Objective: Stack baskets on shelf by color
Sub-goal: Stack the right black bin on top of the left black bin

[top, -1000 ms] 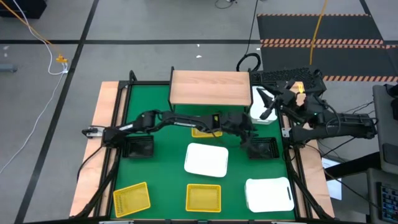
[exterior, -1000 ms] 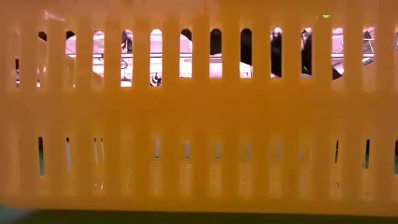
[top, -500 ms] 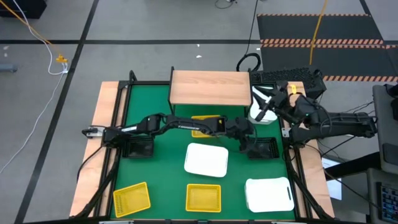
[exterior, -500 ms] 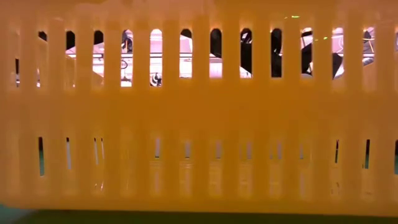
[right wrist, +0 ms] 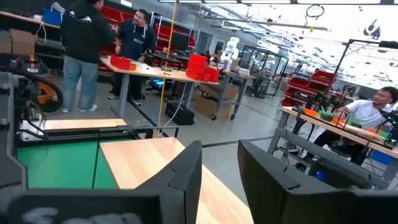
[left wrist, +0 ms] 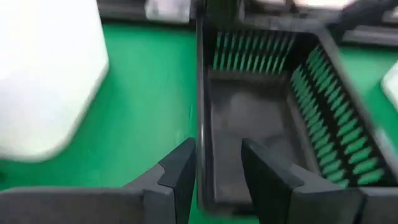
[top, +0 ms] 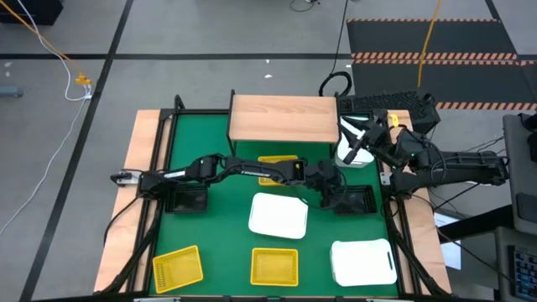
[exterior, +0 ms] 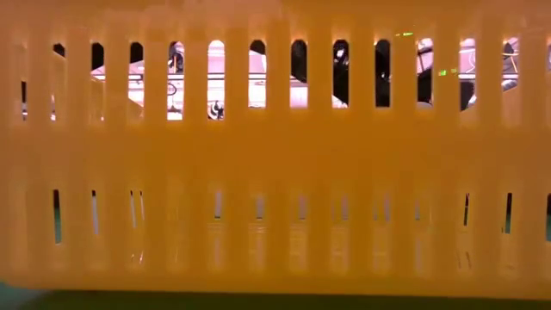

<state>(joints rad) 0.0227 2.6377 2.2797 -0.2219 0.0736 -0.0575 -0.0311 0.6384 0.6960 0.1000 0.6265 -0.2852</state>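
My left gripper [top: 333, 191] reaches across the table to the right-hand black basket [top: 356, 200] and is open. In the left wrist view the left gripper [left wrist: 217, 174] stands astride that black basket's wall [left wrist: 203, 118]. My right gripper [top: 361, 144] is open and hovers over a white basket [top: 349, 151] that lies beside the right end of the shelf [top: 284, 117]. The right wrist view shows the shelf board [right wrist: 143, 162], some of the green table and the room past the right gripper [right wrist: 221, 180]. A yellow basket [top: 277, 159] lies in front of the shelf, partly behind the left arm. My left gripper has one finger [left wrist: 264, 180] inside the black basket and the other finger [left wrist: 180, 177] outside its side wall [left wrist: 203, 155], coming from above. Whether the fingers touch the wall I cannot tell.
A second black basket [top: 186, 199] lies at the left. White baskets sit at the middle [top: 278, 214] and near right [top: 362, 262]. Two yellow baskets [top: 178, 267] [top: 274, 267] lie along the near edge. One yellow basket's wall [exterior: 275, 155] fills the low view. People stand in the room beyond.
The left arm has shifted slightly toward the table's near edge, uncovering the yellow basket in front of the shelf, and its gripper has come down at the right black basket. The right arm has moved a little left, toward the shelf.
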